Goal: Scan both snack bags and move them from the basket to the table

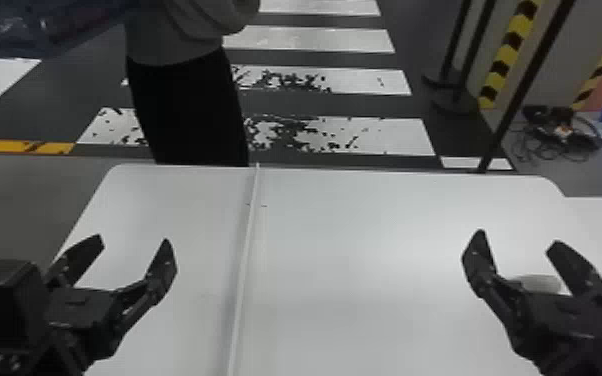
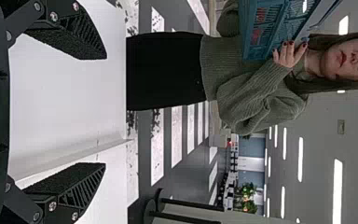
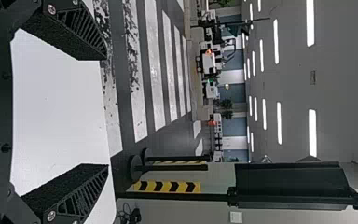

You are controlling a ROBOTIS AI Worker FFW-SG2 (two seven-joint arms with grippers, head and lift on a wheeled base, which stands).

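With left gripper (image 1: 134, 240) at eight o'clock and right gripper (image 1: 517, 238) at four wide open, we seem just starting and need the basket (image 2: 250, 29) the person is holding at eleven.

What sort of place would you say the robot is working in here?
Probably a large indoor hall, perhaps a test space or garage: crosswalk stripes on the dark floor, yellow-and-black hazard strips and long ceiling lights suggest it.
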